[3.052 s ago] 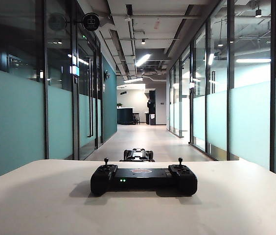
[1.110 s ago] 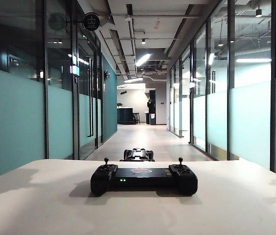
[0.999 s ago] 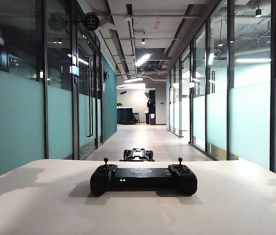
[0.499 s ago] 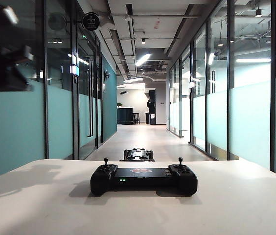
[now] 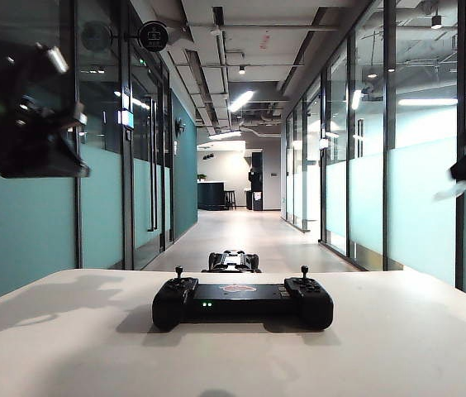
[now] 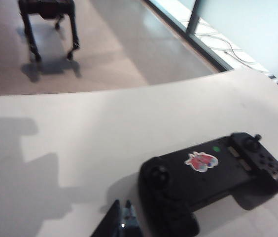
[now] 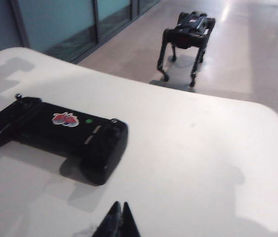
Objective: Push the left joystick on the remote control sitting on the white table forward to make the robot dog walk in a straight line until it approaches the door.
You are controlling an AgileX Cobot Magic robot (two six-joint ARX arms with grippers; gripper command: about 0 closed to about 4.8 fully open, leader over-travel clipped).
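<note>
Okay, step in hand: getting a fingertip onto the left joystick (image 5: 179,271); nothing touching it yet, going by these views.
Left gripper (image 6: 121,224): hanging above the left side of the white table (image 5: 68,331), just short of the near handle of the remote control (image 5: 242,303) in its own wrist view; jaws looking pressed together, carrying nothing.
Right gripper (image 7: 119,218): hanging high at the right edge of the exterior view, well apart from the remote control; jaws closed tight, gripping nothing.
Which arm to use: probably going with the left gripper, being much closer to that stick; keeping the right one out of the way.
Remote control: lying flat mid-table, handles facing the near edge, green lights glowing on the middle bar.
Left joystick: standing upright on the left handle, looking centred. Not mixing it up with the right joystick (image 5: 304,270).
Approach: keeping the jaws together as one blunt tip, coming down just behind the cap, then pushing gently straight toward the corridor (image 5: 254,227). Avoiding any sideways lean, since that would likely be steering the dog off line.
Risk: pressing too hard and sliding the whole remote control across the smooth top.
Robot dog (image 5: 233,261): standing on the floor just past the table's far edge.
Door: not telling which one is meant from here, so watching the dog and easing off as it nears.
</note>
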